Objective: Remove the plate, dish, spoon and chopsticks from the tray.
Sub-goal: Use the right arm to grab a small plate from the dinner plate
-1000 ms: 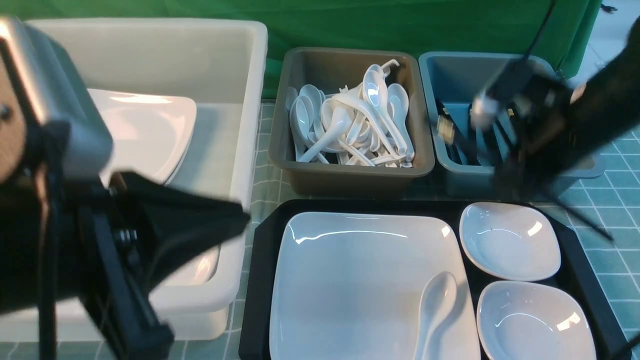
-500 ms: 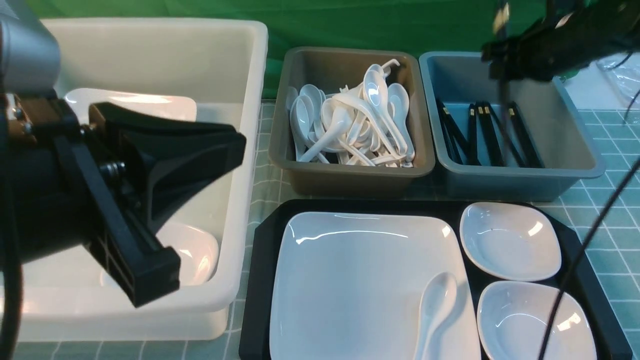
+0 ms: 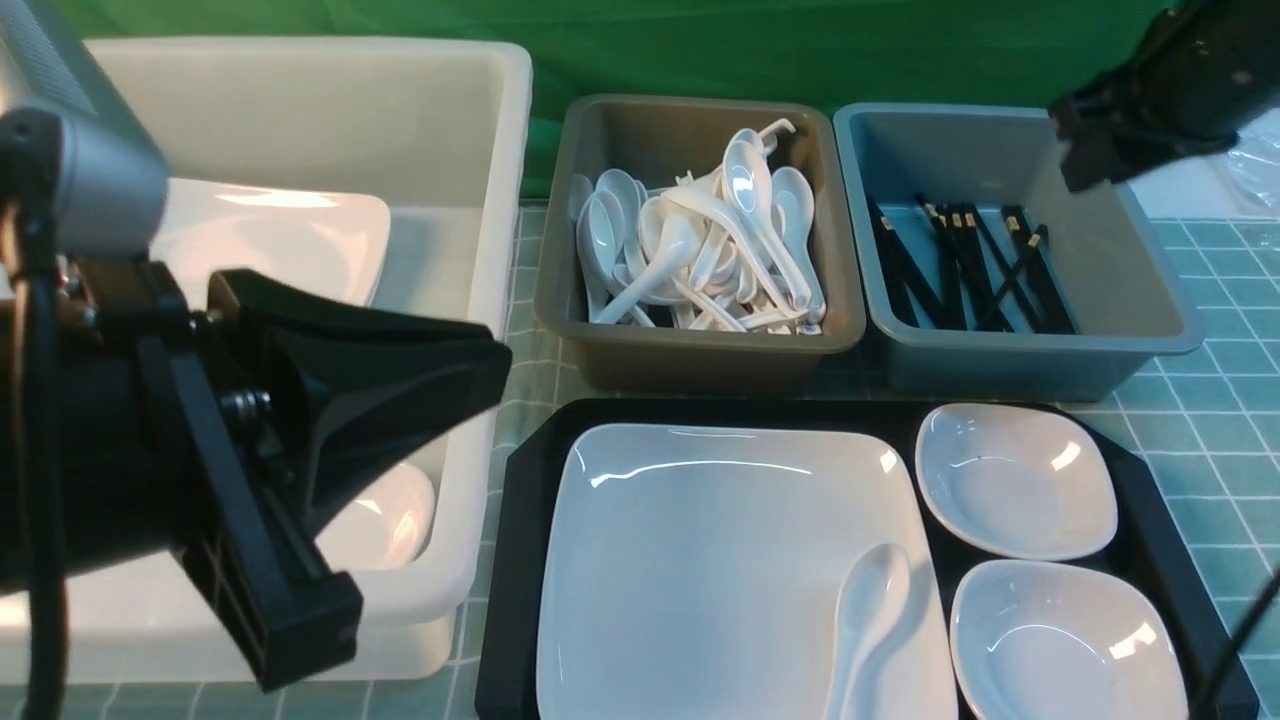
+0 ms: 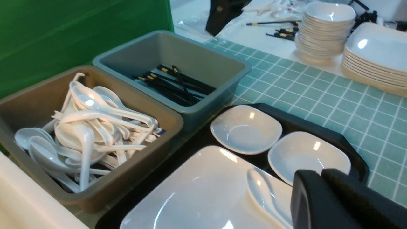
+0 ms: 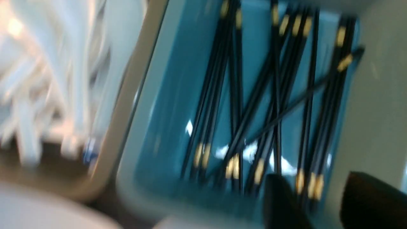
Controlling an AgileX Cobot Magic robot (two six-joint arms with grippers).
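The left arm (image 3: 300,420) looms high over the white tub (image 3: 505,200), its left gripper (image 4: 321,178) pressed closed on nothing. The right arm (image 3: 1170,80) hangs above the far corner of the blue-grey bin (image 3: 1000,370), where the chopsticks (image 3: 975,275) lie. On the tray (image 3: 515,560) sit 2 small dishes (image 3: 1015,480) and the plate (image 3: 700,560), the spoon (image 3: 865,620) lying on it. The blurred right wrist view shows the right gripper (image 5: 321,194), fingers parted and empty. Only the left wrist view shows a stack of dishes (image 4: 321,35) past the bins.

Green backdrop (image 3: 700,50), teal tiled tablecloth (image 3: 1240,420)
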